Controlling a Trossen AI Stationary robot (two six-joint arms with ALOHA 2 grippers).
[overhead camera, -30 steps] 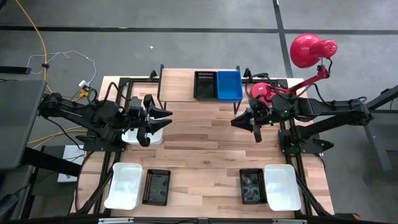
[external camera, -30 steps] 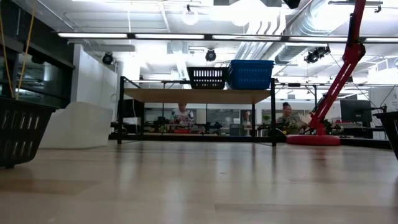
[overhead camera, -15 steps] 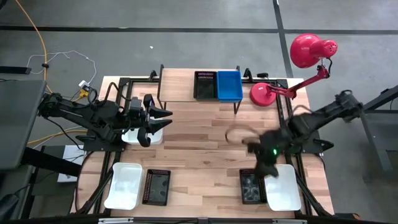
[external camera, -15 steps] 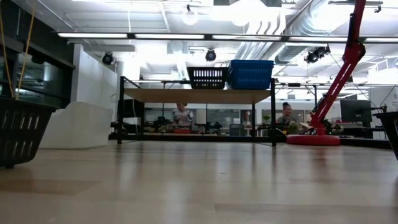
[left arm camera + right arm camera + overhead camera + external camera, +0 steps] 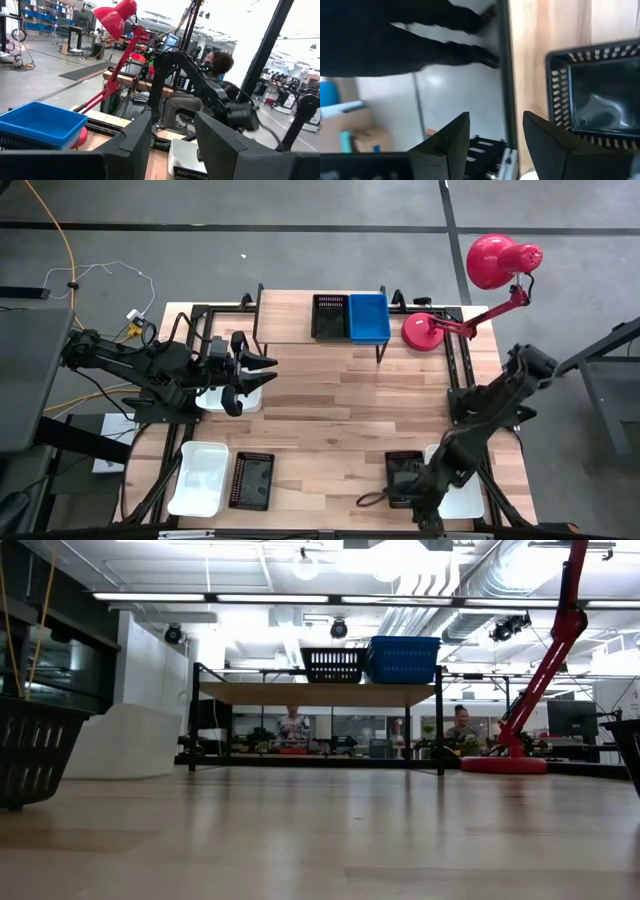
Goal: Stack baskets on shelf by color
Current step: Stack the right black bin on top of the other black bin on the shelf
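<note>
1. We see the left pincer (image 5: 262, 374) at the counter's (image 5: 330, 400) left side, fingers spread apart, holding nothing, over a white basket (image 5: 212, 400).
2. Near the front left lie another white basket (image 5: 197, 478) and a black basket (image 5: 251, 481).
3. On the shelf (image 5: 285, 320) at the back, a black basket (image 5: 329, 317) touches a blue basket (image 5: 368, 317).
4. The right pincer (image 5: 492, 137), spread apart and holding nothing, is at the front right black basket (image 5: 402, 476).

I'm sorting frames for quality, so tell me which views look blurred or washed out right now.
High view: sharp except the right gripper, smeared over the black gridded basket. Right wrist view: soft throughout. Left wrist view: background blown out white behind the red desk lamp. Low view: ceiling lights glare.
</note>
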